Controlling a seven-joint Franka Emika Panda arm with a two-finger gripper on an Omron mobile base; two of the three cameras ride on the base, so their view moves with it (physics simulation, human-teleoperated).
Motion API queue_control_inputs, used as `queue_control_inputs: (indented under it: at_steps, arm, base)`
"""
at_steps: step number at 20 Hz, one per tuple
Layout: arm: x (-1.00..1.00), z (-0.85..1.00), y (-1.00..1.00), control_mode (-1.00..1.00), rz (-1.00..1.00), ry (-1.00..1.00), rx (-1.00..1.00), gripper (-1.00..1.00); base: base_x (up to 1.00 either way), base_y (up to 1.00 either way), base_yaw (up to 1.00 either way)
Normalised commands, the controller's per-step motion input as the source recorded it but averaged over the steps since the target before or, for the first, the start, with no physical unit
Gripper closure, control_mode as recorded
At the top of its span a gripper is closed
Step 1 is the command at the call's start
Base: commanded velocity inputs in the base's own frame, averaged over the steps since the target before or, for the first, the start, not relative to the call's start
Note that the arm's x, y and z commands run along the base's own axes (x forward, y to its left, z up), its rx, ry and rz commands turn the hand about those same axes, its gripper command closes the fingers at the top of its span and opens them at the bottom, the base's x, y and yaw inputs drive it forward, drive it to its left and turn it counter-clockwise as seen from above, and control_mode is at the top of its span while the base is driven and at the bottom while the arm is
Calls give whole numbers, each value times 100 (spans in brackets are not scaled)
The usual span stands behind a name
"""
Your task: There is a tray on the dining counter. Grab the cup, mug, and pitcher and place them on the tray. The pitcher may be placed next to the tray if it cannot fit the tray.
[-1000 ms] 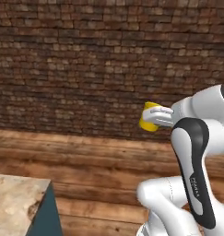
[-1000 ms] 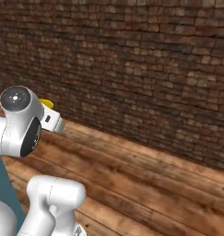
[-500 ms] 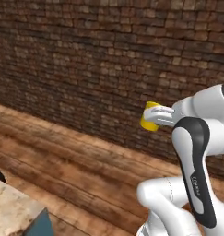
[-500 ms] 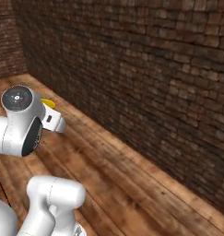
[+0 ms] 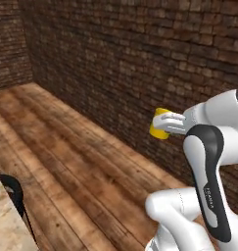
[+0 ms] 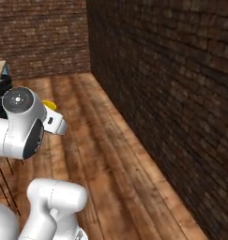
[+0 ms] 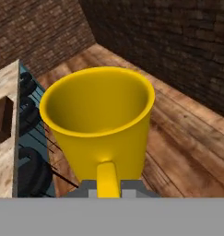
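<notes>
The gripper (image 5: 162,124) pinches the yellow mug (image 7: 100,120) by its handle, aloft over the floor, with the dining counter (image 7: 5,152) and tray (image 7: 2,120) at nine o'clock; such a thin hold risks the mug swinging or slipping loose during travel.

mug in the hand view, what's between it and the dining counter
Black stools along the counter's teal side, below the held mug; the dining counter lies left.
</notes>
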Motion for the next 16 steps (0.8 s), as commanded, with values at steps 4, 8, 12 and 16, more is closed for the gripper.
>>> queue_control_inputs:
  at_steps: [4,8,12,16]
  arm:
    - [0,0,0,100,0,0,0,100]
    - [0,0,0,100,0,0,0,100]
    - [0,0,0,100,0,0,0,100]
    - [0,0,0,100,0,0,0,100]
  base:
    - [100,-23,63]
    - [100,-32,60]
    - [100,-47,52]
    - [100,-57,48]
